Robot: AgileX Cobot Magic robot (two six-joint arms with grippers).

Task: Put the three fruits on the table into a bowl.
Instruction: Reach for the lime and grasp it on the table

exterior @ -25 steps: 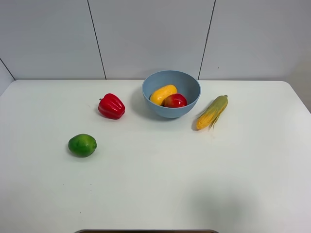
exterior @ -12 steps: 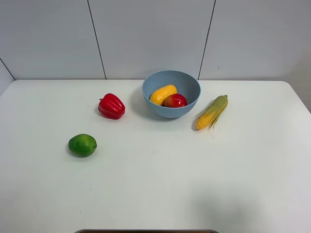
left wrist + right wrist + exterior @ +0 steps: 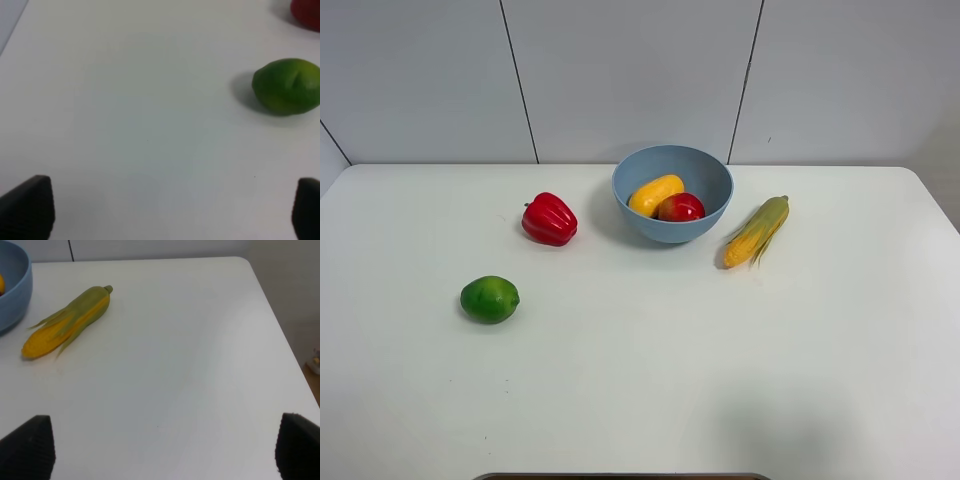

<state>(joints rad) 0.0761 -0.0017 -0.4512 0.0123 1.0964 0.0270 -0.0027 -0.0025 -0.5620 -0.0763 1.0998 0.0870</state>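
Lime (image 3: pixel 489 299) lies out on the surface (image 3: pixel 720 350), the last fruit outside the bowl (image 3: pixel 623 192). My left pincer (image 3: pixel 167 207) is spread wide and empty. Next I'd centre it over the lime and close.

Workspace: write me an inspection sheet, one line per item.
Surface: white table, no spills seen.
Job's things: mango and pomegranate inside the blue bowl; lime out on the table, front left in the high view.
Clutter: red bell pepper left of the bowl, apart from it; corn cob close beside its right.
Grippers: left gripper jaws open, empty, lime ahead; right gripper jaws open, empty, corn cob ahead.
Cables: nothing seen.
Surroundings: grey panelled wall behind the table.
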